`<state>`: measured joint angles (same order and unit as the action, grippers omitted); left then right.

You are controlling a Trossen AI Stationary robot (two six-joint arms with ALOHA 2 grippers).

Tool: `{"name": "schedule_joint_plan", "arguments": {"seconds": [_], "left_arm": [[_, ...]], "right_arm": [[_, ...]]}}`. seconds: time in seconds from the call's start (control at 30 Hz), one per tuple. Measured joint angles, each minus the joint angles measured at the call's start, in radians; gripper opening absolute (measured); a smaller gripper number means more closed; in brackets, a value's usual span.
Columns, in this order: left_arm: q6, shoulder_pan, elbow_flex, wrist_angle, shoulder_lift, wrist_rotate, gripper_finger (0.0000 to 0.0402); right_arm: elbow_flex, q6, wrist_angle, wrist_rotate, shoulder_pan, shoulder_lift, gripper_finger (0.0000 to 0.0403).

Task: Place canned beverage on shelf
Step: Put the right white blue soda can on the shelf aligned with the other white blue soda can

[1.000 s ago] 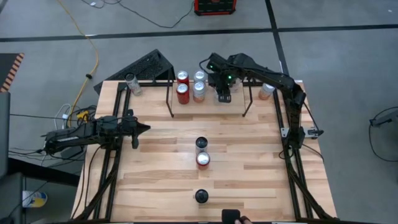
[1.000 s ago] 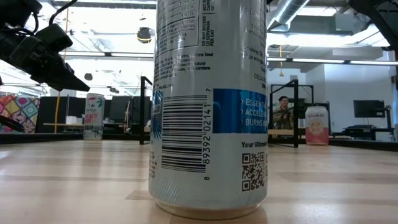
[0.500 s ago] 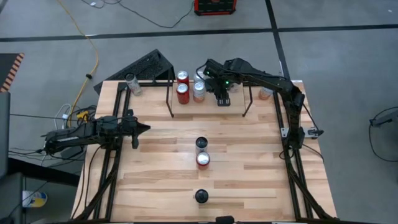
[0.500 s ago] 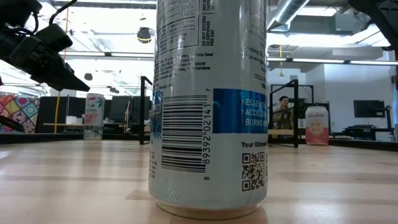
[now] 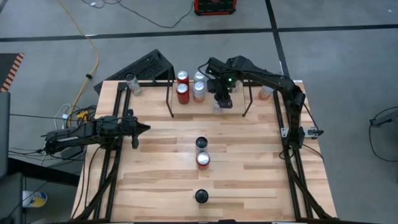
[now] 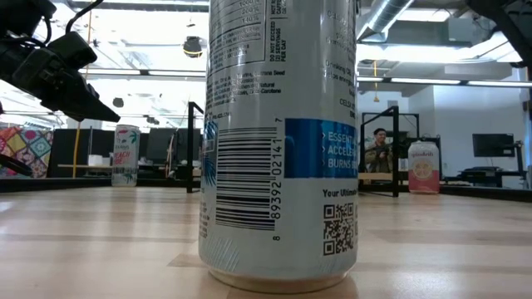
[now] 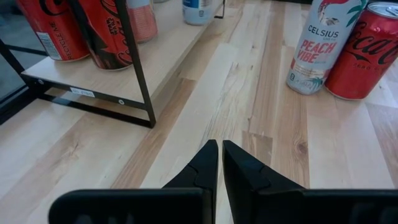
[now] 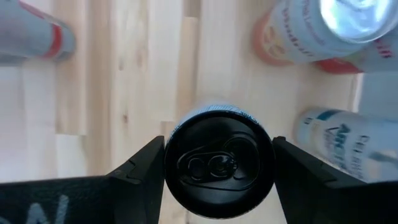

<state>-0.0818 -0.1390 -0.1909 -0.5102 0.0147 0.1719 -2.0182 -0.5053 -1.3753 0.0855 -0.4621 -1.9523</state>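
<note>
both fingers [image 8: 140,171] of the right gripper [image 8: 217,168] clamp a black-topped can [image 8: 219,163] over the shelf [image 5: 171,102]. left gripper [image 7: 220,168], pinched shut, waits over the table's left side. rigid, smooth and probably heavy if full; grip mid-body, not the rim.

Light striped wooden table [image 5: 161,162], black wire shelf [image 5: 170,99], red cans [image 7: 74,28], black-topped can [image 8: 219,165], blue-banded barcode can [image 6: 278,141]

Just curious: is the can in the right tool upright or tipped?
Upright: the black-topped can shows its lid squarely from above, between the right tool's fingers.
</note>
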Motion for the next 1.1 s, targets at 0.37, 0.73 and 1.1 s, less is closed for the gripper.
{"name": "schedule_joint_plan", "arguments": {"seconds": [0.37, 0.73, 1.1], "left_arm": [[0.000, 0.000, 0.000, 0.000, 0.000, 0.000, 0.0011], [0.000, 0.000, 0.000, 0.000, 0.000, 0.000, 0.0011], [0.000, 0.000, 0.000, 0.000, 0.000, 0.000, 0.0011]], "right_arm": [[0.000, -0.008, 0.002, 0.042, -0.047, -0.001, 0.0237], [0.000, 0.018, 0.027, -0.006, -0.023, -0.002, 0.0239], [0.000, 0.048, 0.027, -0.041, -0.011, -0.002, 0.0265]]}}
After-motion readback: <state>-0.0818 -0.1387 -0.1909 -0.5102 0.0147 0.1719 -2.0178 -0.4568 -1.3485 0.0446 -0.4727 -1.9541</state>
